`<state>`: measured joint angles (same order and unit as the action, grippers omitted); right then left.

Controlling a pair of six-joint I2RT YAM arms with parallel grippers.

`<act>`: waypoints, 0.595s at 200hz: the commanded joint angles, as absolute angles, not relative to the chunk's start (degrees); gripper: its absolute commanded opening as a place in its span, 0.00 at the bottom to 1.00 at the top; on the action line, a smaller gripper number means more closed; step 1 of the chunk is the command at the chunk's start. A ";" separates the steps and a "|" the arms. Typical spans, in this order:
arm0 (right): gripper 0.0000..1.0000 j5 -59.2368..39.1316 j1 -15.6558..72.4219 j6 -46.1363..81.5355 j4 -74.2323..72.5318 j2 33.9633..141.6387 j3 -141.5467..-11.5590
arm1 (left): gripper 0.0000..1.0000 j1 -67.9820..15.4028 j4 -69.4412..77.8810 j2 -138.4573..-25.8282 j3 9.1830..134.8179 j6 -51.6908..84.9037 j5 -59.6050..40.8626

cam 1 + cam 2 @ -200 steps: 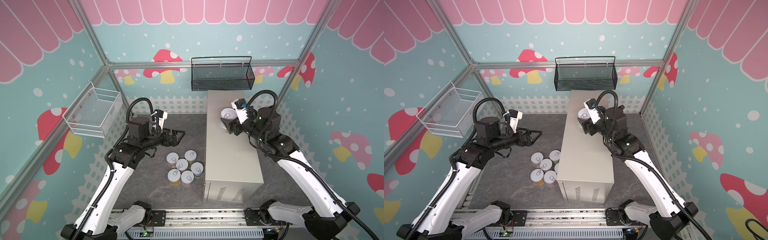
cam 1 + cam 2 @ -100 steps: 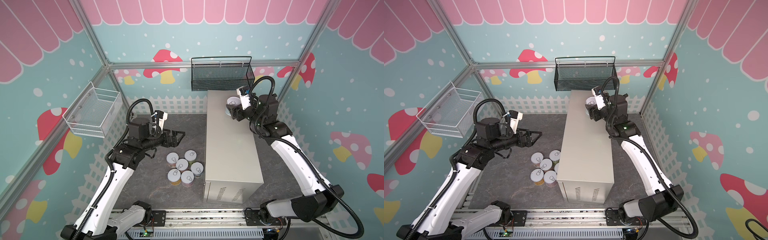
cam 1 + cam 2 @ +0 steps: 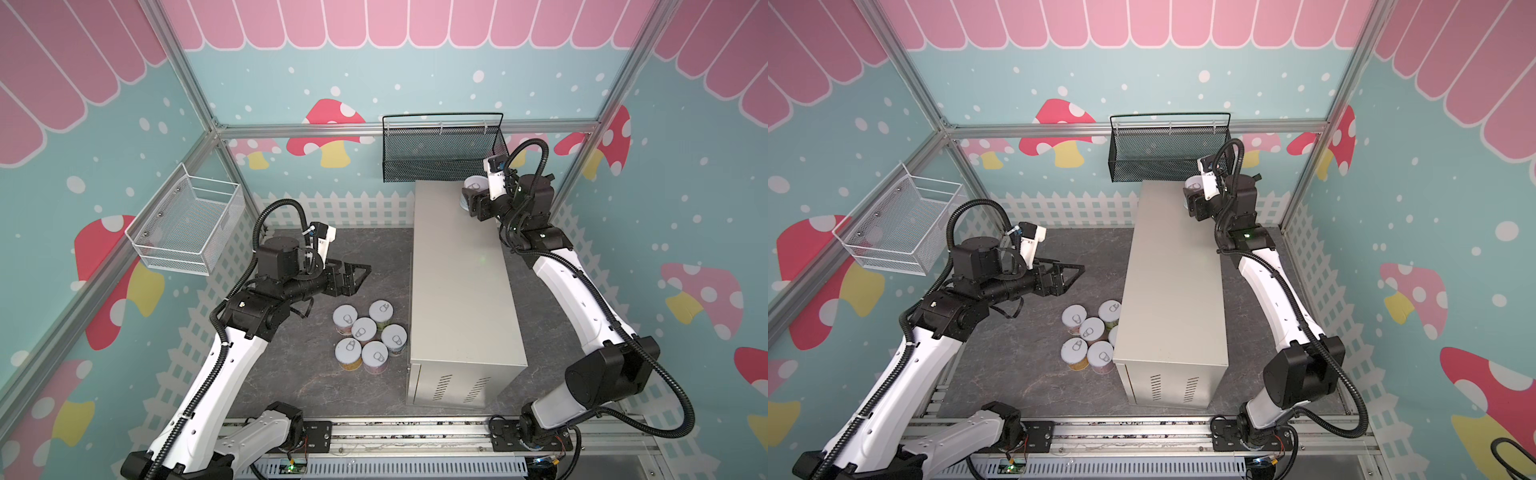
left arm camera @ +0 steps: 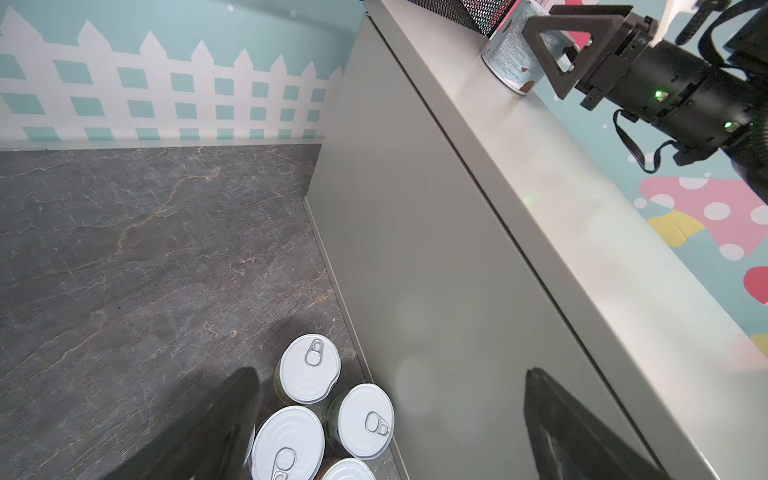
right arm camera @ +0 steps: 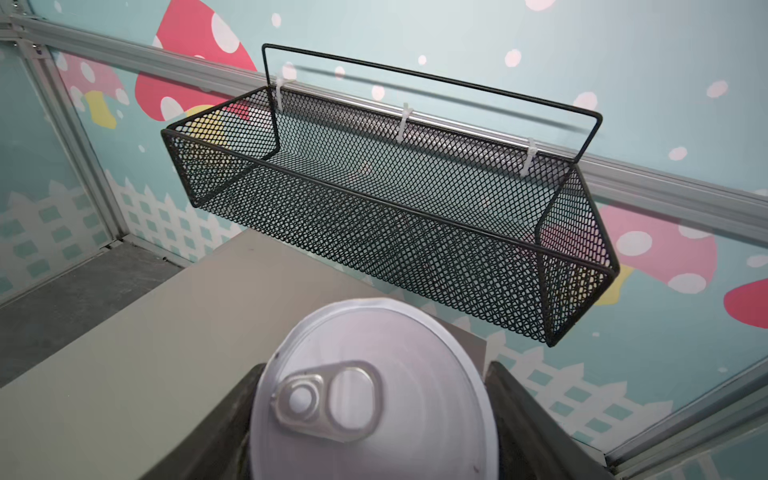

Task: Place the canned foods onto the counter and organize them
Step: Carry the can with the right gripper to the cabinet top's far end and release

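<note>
While my right hand [image 3: 471, 202] clamps the white-blue can [image 5: 374, 395] at the surface's [image 3: 461, 282] far corner, just below the black basket [image 3: 440, 153], I'm mid-placement. Next: let go and back off without tipping it. Left hand [image 3: 353, 277] hangs wide open above six floor cans [image 3: 364, 329].

White arm shells [image 3: 232, 374], black joints [image 3: 602, 374], corrugated black cables [image 3: 282, 202], green lights [image 4: 658, 94]; left gripper [image 3: 360, 277] black, triangular-framed.

floor [image 3: 299, 374] dark marbled | counter [image 3: 461, 291] stands on floor, 3 o'clock of centre | six cans [image 3: 364, 330] upright, tight cluster on floor, just beside counter's 9 o'clock side | counter top: lone can [image 3: 473, 187] upright, 1 o'clock corner
</note>
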<state>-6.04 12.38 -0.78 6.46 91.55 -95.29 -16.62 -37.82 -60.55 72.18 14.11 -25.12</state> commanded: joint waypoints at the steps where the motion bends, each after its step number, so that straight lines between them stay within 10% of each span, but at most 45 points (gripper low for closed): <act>1: 0.71 -4.96 11.65 -0.04 8.17 95.49 -97.36 | 0.99 -16.78 -36.91 -59.80 71.48 12.92 -26.01; 119: 0.74 -8.03 11.51 0.28 6.94 97.01 -98.61 | 0.99 -15.91 -35.65 -60.34 70.80 13.97 -27.33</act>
